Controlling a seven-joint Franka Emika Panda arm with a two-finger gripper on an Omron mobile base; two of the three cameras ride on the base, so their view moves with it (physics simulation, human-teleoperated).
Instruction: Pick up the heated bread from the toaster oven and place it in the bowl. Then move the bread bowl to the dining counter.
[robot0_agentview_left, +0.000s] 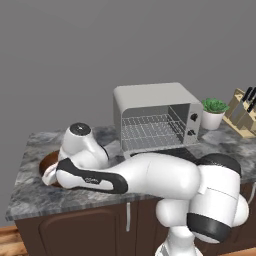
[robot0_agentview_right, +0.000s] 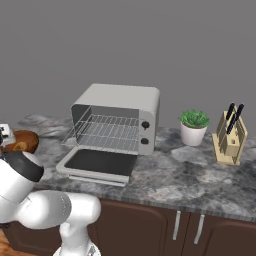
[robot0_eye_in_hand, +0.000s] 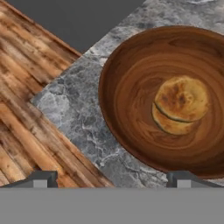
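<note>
While its 2 dark fingertips stand wide apart at the bottom of the hand view, the tool (robot0_eye_in_hand: 112, 177) holds nothing and looks down on the near rim of the bowl (robot0_eye_in_hand: 127, 113). Inside that reddish-brown wooden bowl the heated bread (robot0_eye_in_hand: 180, 104) lies flat on the inner floor, at about the bowl's middle, golden-brown with darker toasted spots. Under the bowl runs the grey marbled tabletop (robot0_eye_in_hand: 74, 109), whose corner points toward 9 o'clock, with wooden floor (robot0_eye_in_hand: 26, 87) beyond its edge. From the left base view the arm's white wrist covers most of the bowl (robot0_agentview_left: 48, 162), which sits near the tabletop's left end. At 2 o'clock from the bowl stands the toaster oven (robot0_agentview_left: 155, 116), its door dropped open and its wire rack (robot0_agentview_right: 107, 132) bare. Farther right on the tabletop are a potted plant (robot0_agentview_right: 194, 126) and a knife block (robot0_agentview_right: 230, 136).
</note>
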